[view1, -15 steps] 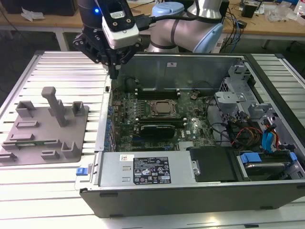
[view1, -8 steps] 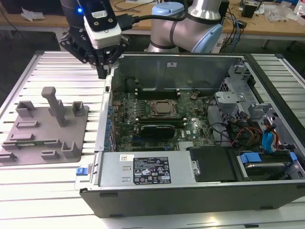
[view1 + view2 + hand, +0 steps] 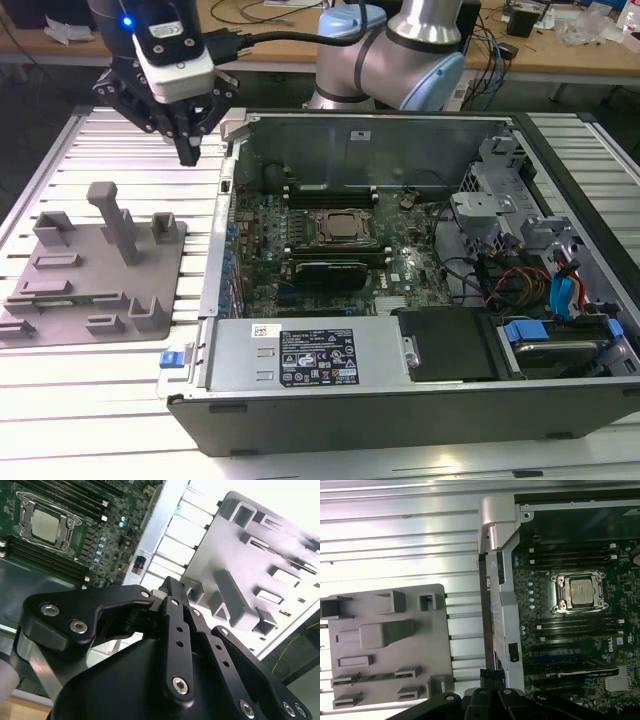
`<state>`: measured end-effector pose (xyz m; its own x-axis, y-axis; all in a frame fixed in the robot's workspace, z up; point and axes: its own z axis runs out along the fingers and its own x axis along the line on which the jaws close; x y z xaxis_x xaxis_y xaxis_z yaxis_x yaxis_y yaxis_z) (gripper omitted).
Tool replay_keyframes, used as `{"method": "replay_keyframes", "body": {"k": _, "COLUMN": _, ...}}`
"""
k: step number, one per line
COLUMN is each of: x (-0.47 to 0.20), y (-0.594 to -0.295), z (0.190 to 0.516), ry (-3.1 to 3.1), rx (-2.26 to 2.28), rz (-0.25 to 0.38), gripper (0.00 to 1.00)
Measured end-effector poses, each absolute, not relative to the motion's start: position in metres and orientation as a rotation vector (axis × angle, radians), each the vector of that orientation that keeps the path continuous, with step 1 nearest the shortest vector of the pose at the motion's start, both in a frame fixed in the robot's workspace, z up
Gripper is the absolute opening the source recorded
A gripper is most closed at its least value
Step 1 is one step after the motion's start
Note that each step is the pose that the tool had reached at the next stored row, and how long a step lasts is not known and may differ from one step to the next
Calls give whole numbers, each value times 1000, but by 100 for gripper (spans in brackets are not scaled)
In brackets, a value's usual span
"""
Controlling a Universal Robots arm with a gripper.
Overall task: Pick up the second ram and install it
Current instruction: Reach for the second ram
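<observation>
The second ram (image 3: 372, 676) is a thin green stick lying in a long slot of the grey fixture plate (image 3: 385, 645), between two grey clips. My gripper (image 3: 190, 152) hangs above the slatted table, behind the fixture plate (image 3: 95, 275) and just outside the computer case's wall on the exterior view's left. Its black fingers (image 3: 172, 605) meet at their tips and hold nothing. The motherboard's CPU socket (image 3: 345, 228) (image 3: 580, 591) has long black memory slots (image 3: 570, 557) on both sides of it.
The open computer case (image 3: 400, 400) lies on the slatted aluminium table (image 3: 100, 400), with a silver power supply along its near side, and cables and drive bays on the exterior view's right. Grey blocks and a tall post (image 3: 115, 215) rise from the fixture plate. The arm's body (image 3: 400, 50) stands behind the case.
</observation>
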<state>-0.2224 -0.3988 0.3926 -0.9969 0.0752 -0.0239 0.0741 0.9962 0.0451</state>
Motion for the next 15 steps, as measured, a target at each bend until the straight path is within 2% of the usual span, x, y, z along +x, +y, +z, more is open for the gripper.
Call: {"method": "replay_keyframes", "body": {"k": 15, "x": -271, "y": -399, "z": 390, "ry": 3113, "rx": 116, "rz": 69, "gripper": 8}}
